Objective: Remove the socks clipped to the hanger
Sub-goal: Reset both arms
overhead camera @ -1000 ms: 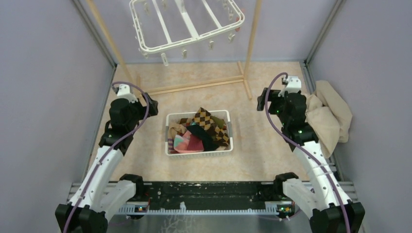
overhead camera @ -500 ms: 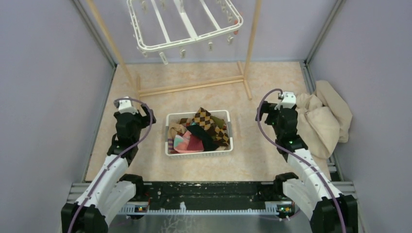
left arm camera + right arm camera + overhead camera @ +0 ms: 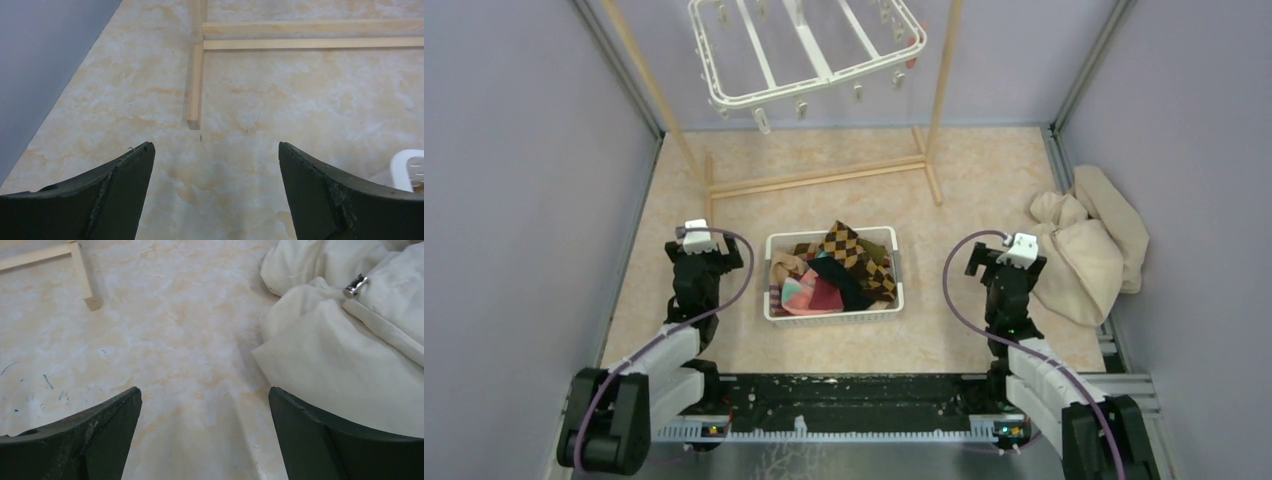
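Between the left tool (image 3: 215, 145) and right tool (image 3: 204, 389), socks (image 3: 834, 270) fill the basket (image 3: 834, 318).

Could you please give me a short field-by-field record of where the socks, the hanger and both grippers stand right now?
hanger: high at the far end, between the poles of the wooden rack; no sock seen on its clips
socks: piled in the white basket, centre of the table
left gripper: open, empty, over bare table left of the basket
right gripper: open, empty, beside the beige cloth heap
task state: apparently done
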